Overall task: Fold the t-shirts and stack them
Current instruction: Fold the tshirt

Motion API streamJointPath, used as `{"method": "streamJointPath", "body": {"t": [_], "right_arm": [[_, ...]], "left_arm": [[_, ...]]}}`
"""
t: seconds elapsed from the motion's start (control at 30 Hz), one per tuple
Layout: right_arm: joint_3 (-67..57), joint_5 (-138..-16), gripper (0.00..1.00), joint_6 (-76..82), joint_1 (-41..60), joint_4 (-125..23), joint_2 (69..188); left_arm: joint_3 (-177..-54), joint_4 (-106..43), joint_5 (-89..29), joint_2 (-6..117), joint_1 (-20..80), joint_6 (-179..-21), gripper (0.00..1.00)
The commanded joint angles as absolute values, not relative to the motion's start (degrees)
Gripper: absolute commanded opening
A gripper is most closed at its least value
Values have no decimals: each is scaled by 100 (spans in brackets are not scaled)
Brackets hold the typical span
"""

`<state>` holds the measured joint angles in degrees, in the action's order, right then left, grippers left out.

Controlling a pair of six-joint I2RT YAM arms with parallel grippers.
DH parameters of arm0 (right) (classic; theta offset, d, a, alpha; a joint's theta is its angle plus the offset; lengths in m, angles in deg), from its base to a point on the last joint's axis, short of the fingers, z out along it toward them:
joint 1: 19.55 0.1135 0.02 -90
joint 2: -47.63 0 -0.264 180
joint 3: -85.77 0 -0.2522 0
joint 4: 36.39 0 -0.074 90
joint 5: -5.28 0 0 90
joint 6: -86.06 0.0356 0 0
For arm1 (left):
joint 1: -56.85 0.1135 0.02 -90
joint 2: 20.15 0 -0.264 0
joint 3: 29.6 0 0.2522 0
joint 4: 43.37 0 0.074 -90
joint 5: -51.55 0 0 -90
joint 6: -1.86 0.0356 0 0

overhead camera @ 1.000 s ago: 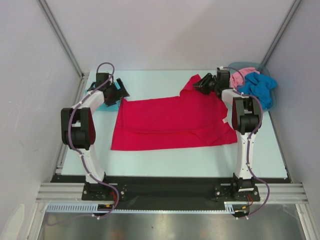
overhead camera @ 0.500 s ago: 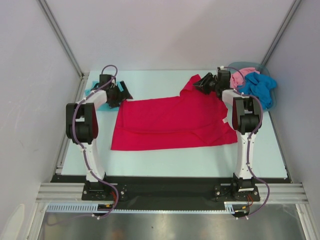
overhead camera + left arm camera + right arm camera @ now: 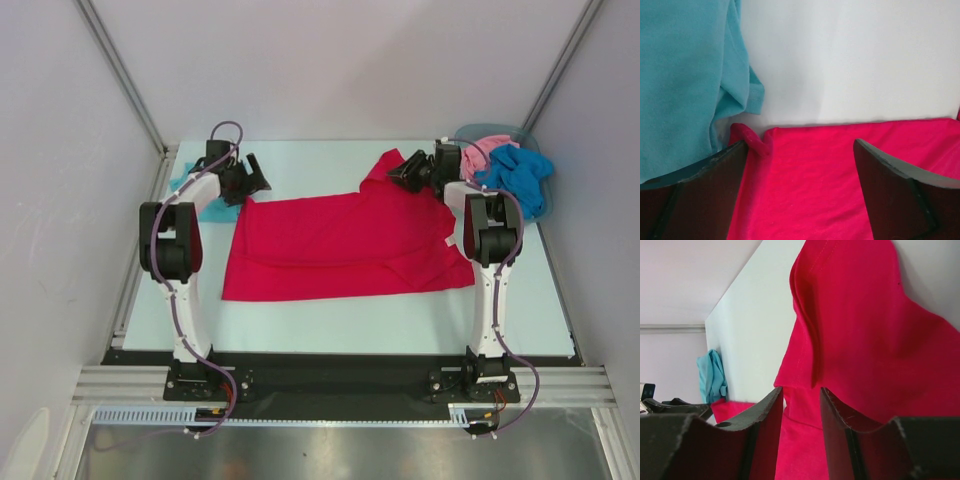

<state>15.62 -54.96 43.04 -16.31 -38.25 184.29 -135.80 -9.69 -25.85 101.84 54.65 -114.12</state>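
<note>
Counting one red t-shirt, one teal, one pink, one blue; left fingers released, right fingers unclear.

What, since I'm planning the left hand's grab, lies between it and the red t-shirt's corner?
Nothing visible. The open left hand looks straight onto the red t-shirt, its corner showing bare between the fingers. The teal t-shirt lies just beside that corner, not over it.

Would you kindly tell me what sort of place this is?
Probably a laboratory robot cell: white panel walls on aluminium struts enclose a pale table, a left arm and a right arm are bolted to a metal rail at its near edge, and a red t-shirt lies on it.
</note>
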Motion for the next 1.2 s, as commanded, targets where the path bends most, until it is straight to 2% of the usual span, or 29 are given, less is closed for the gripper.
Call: {"method": "streamJointPath", "body": {"t": [0.0, 0.53, 0.77, 0.87, 1.0, 1.07, 1.17], "right_arm": [[1630, -5572, 41, 4326, -1656, -3653, 18501], [2104, -5502, 42, 4413, -1455, -3618, 18878], [2754, -5510, 42, 4519, -1217, -3757, 19300], [2948, -5528, 41, 4571, -1156, -3811, 19423], [2825, -5624, 36, 4484, -1155, -3793, 19345], [2676, -5642, 31, 4449, -1164, -3749, 19257], [2501, -5677, 18, 4422, -1199, -3679, 19151]], "left_arm": [[-13714, -966, -2694, 10254, 5377, -11266, 91], [-13626, -914, -2896, 10211, 5316, -11380, 88], [-13459, -940, -2869, 10062, 5307, -11415, 86], [-13424, -931, -2913, 10017, 5307, -11389, 81], [-13407, -940, -2922, 10000, 5307, -11363, 69], [-13415, -940, -2913, 10017, 5307, -11371, 64], [-13389, -949, -2896, 10017, 5307, -11389, 48]]}}
